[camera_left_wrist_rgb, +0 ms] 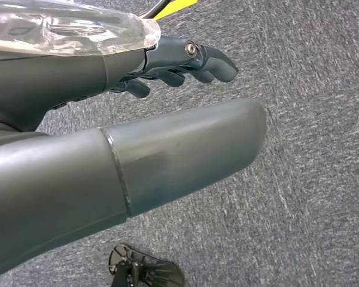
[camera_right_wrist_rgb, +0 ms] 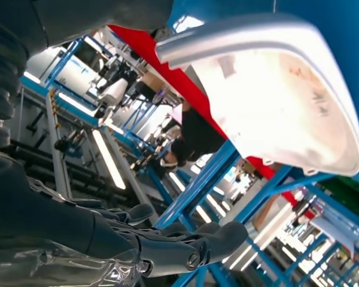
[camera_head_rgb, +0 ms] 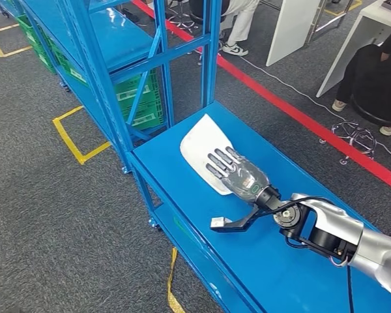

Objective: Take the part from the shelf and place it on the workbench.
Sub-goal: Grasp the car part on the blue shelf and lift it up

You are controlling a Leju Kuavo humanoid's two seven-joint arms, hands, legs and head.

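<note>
The part (camera_head_rgb: 203,145) is a white, flat, shell-like plastic piece with a rounded outline, broad at one end and narrower toward the other (its underside looks smooth and slightly glossy in the right wrist view (camera_right_wrist_rgb: 281,95)). It lies on the blue shelf surface, near the end that meets the blue shelf (camera_head_rgb: 134,45) frame. One edge of it is covered from above, so its full outline cannot be told

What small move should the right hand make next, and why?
Probably keep the right hand at the part and close the fingers and thumb on it. The white part is tilted up on the blue shelf, and the fingers are spread over it rather than curled around it, so it is still to be taken.
</note>
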